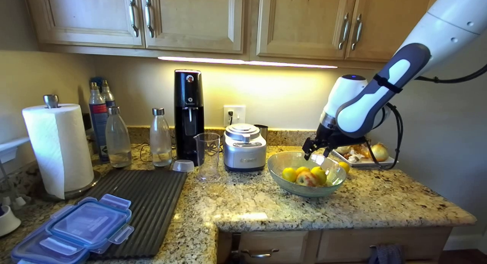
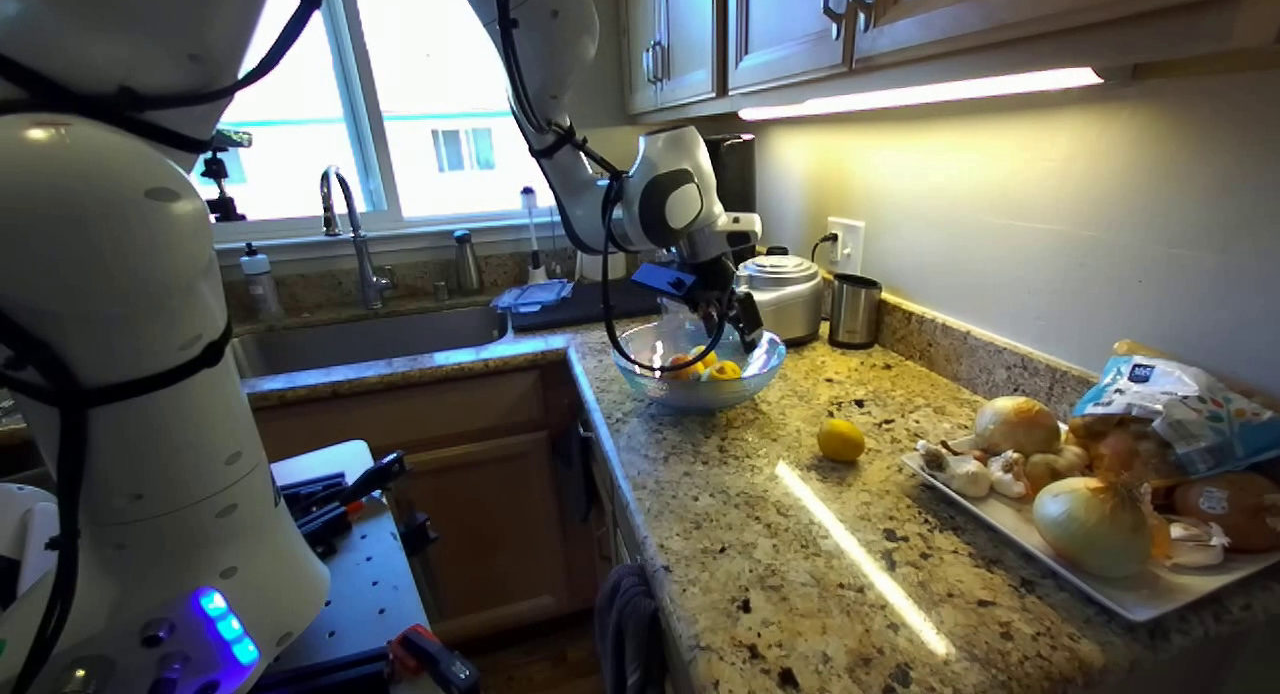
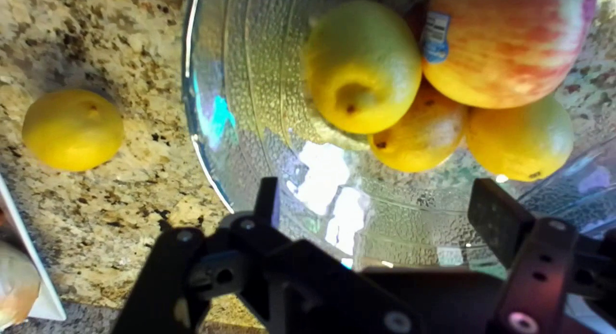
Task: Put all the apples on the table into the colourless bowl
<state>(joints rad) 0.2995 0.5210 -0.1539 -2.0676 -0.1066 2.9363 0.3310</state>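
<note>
The colourless bowl (image 1: 304,190), wide and clear, stands on the speckled granite table (image 1: 380,203). It holds several yellow lemons (image 3: 363,67) and a larger red-and-yellow apple (image 3: 510,45) with a sticker. Outside the bowl, a single yellow lemon (image 2: 841,440) lies on the table, between the bowl and the onion plate; in the wrist view this loose lemon (image 3: 72,130) is at the left. My gripper (image 3: 373,194) hangs over the bowl's back part, pointing down, with its fingers wide apart and nothing between them. In an exterior view the gripper (image 1: 316,156) shows close above the rim.
A white plate (image 2: 1120,596) with onions and garlic sits beyond the loose lemon, a bag (image 2: 1165,404) behind it. Beside the bowl stand a silver cooker (image 1: 245,157) and a glass pitcher (image 1: 208,157). A dark steel cup (image 2: 855,309) is near the wall.
</note>
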